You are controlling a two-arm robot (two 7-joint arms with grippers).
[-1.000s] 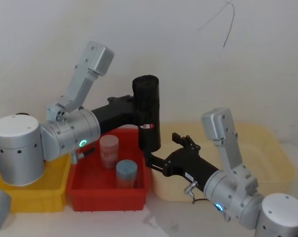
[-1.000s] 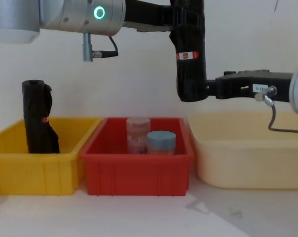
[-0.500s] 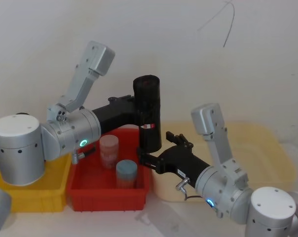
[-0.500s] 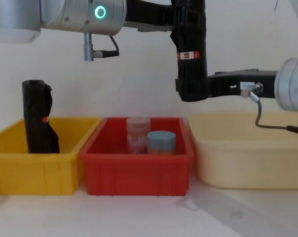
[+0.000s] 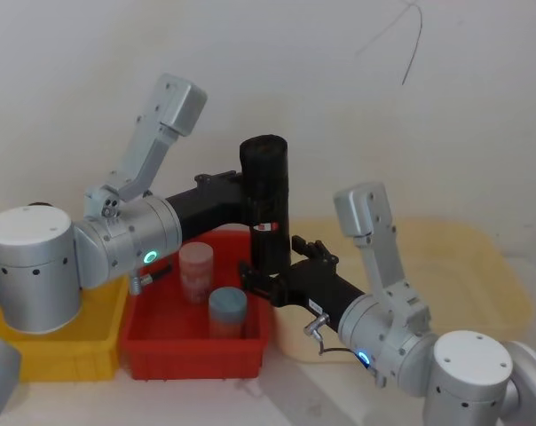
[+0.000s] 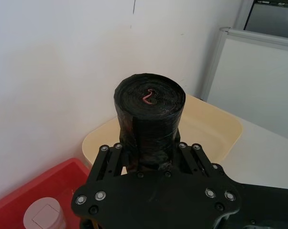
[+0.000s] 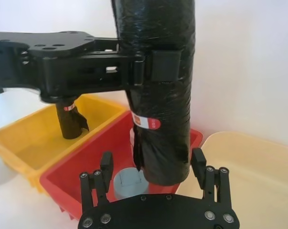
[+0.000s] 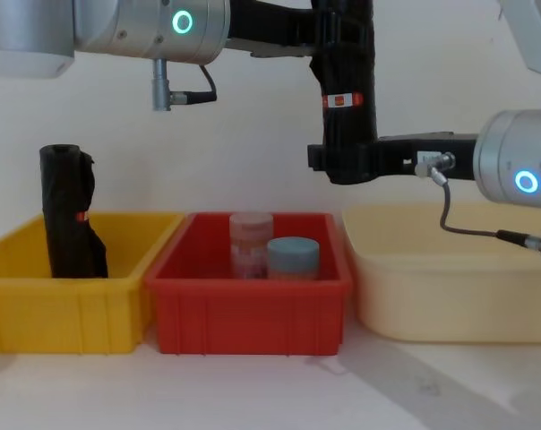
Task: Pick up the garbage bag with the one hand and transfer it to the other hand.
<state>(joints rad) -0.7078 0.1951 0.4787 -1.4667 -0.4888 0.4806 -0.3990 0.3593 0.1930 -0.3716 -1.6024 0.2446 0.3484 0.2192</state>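
Your left gripper, on the green-lit arm, is clamping its fingers on the garbage bag above the label band. It is holding the black roll upright in the air over the right side of the red bin. Your right gripper, on the blue-lit arm, is sitting level at the roll's lower end. Its fingers are standing wide, one on either side of the roll, with a gap showing on each side. A second black roll is leaning in the yellow bin.
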